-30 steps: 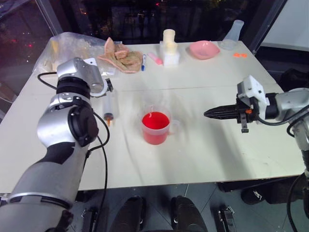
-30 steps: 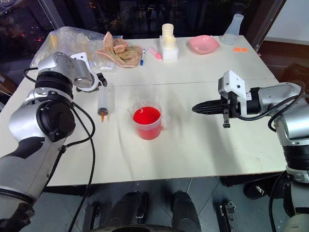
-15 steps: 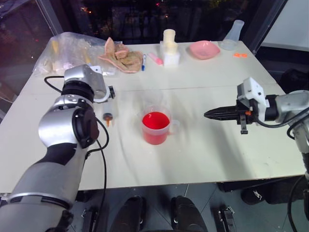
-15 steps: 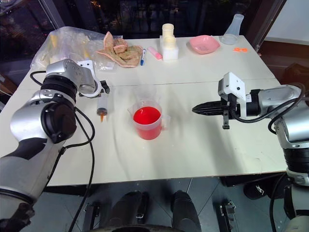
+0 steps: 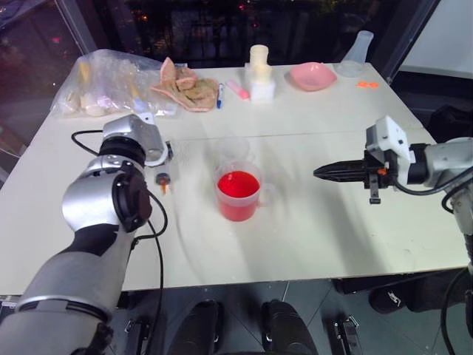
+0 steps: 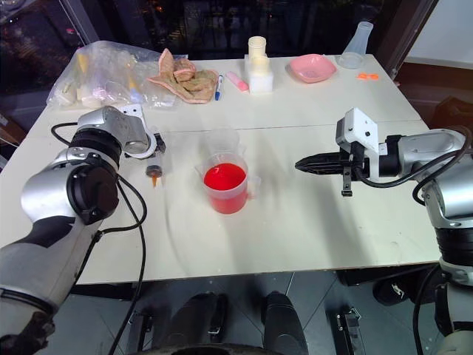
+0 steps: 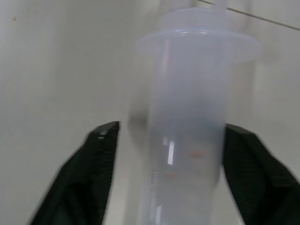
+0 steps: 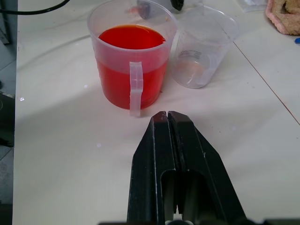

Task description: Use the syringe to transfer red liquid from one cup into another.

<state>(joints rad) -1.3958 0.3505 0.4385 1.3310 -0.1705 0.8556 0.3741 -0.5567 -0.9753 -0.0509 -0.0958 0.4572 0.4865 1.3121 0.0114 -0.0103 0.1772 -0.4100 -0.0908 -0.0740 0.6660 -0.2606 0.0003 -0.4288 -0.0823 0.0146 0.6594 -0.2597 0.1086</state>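
Our left claw (image 7: 164, 187) straddles the clear plastic tube-shaped syringe (image 7: 192, 140), fingers spread either side, not yet pinching, presumably to lift it; our right claw (image 8: 168, 117), pressed together, waits facing the red-filled handled measuring cup (image 8: 132, 61).

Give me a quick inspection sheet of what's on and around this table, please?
Surface: pale table, few small specks.
Job's things: syringe lying flat between the left gripper's fingers; handled cup full of red liquid; plain cup beside it, nearly empty.
Clutter: plastic bag, cloth, blue pen, pink dish, flask at far edge.
Grippers: left gripper straddling the syringe, gaps showing; right gripper shut, empty.
Cables: black cable along left arm.
Surroundings: dark windows.
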